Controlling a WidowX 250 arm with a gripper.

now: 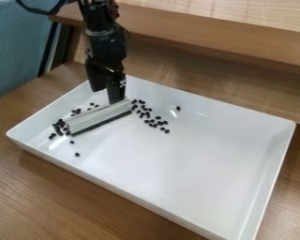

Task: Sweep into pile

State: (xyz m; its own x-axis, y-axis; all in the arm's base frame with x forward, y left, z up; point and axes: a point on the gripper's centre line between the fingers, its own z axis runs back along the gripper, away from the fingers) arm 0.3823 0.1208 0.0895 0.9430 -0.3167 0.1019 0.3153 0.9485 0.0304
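The gripper (110,95) hangs over the back left part of the white tray (177,164), its lower end touching the top of a pale brush (97,118) with a dark lower edge. The brush lies slanted across the tray's left part, from lower left to upper right. Small black beans lie in scattered groups: a cluster (58,126) at the brush's left end, a few behind it, and a loose band (155,123) beyond its right end. One bean (178,108) sits apart to the right, another (77,154) in front of the brush.
The tray's raised walls enclose the work area, and it stands on a brown wooden table (46,197). A wooden ledge (228,44) runs along behind it. At the upper left is a blue panel (15,51).
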